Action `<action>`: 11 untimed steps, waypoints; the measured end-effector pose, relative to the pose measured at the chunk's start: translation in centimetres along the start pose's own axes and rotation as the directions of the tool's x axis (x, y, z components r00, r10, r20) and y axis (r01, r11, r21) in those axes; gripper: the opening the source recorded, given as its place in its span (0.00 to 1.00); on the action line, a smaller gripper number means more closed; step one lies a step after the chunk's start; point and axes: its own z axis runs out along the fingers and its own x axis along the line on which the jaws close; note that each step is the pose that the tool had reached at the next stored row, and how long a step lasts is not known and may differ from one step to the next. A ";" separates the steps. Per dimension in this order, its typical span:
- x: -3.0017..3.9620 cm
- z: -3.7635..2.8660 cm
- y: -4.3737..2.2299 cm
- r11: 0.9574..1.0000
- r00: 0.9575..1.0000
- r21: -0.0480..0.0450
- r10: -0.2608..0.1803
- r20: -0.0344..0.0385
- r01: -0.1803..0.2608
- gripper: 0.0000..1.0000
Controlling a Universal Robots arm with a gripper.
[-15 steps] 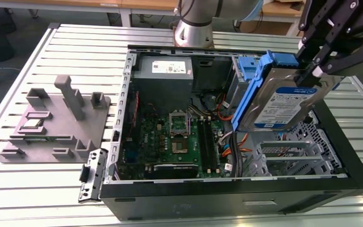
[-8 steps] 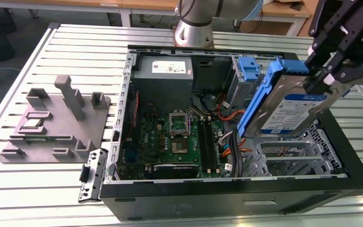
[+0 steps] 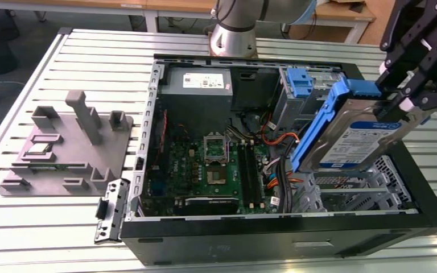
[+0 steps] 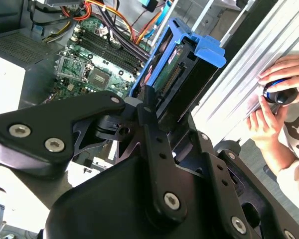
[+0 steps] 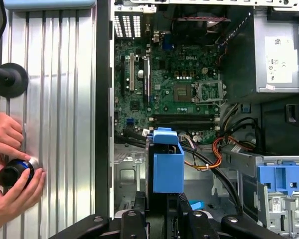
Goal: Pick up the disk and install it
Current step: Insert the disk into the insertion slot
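A black robot hand (image 3: pixel 402 102), built of bolted metal links, is clamped shut on the upper end of the disk (image 3: pixel 355 139). The disk hangs in the air above the exterior view's right half of an open computer case (image 3: pixel 279 239), touching nothing below it. It is tilted steeply, label side facing the camera. That tilt looks meant to aim its lower edge down into the case.

The disk is a flat silver-metal rectangle with a blue-and-white label. Glossy blue plastic rails run along its edges and wrap its top. In the first wrist view it shows edge-on as a blue block (image 5: pixel 168 167) between the black links.

The case is black-walled sheet metal lying on its side, lid off. Inside sit a green motherboard (image 3: pixel 211 165), a grey boxy power supply (image 3: pixel 200 82) and orange and black cables. A metal drive bay carries a lone blue latch (image 3: pixel 298 85).

The case rests on a ribbed aluminium desk (image 3: pixel 52 227). A grey moulded fixture (image 3: pixel 66 148) stands on it, close beside the case. In the first wrist view a person's fingers (image 5: pixel 10 144) rest around a small black knob (image 5: pixel 12 173) on the desk.
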 end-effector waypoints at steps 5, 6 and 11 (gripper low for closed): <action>-0.02 -0.03 -1.00 1.000 1.000 -0.001 0.000 0.000 0.000 0.35; -0.02 -0.04 -1.26 1.000 1.000 -0.001 0.000 0.000 0.000 0.35; -0.06 -0.10 -2.69 1.000 1.000 -0.003 0.000 0.000 0.000 0.35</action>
